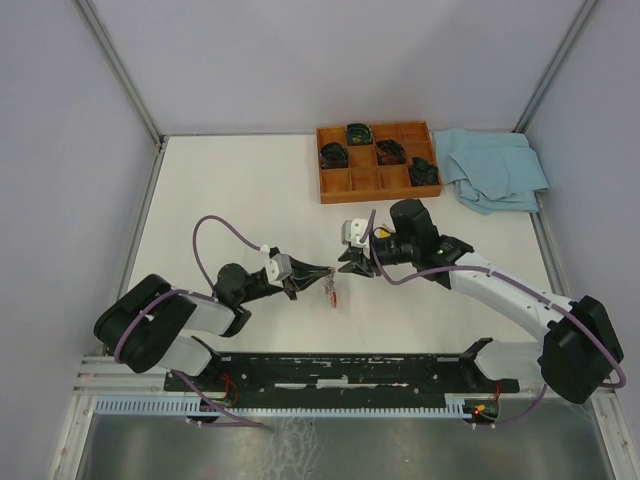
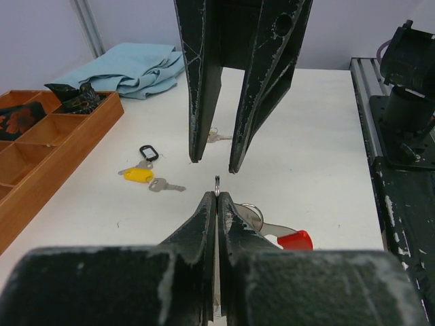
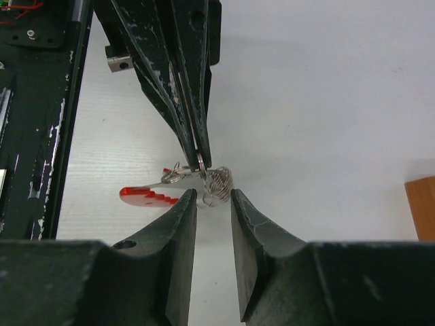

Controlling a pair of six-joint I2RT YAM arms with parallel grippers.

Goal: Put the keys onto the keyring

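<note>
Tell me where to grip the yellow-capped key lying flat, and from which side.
Take the yellow key by its cap, from straight above: it lies flat on the table, and the cap looks its thickest part. Mind the plain silver key alongside.

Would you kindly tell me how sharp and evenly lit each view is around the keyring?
Top external: even light, soft shadows, but the keyring is too small to resolve. Left wrist: the left gripper, shut on the ring, is blurred toward its base, while the yellow key is clear. Right wrist: the ring is fairly sharp, and the white table looks washed out.
</note>
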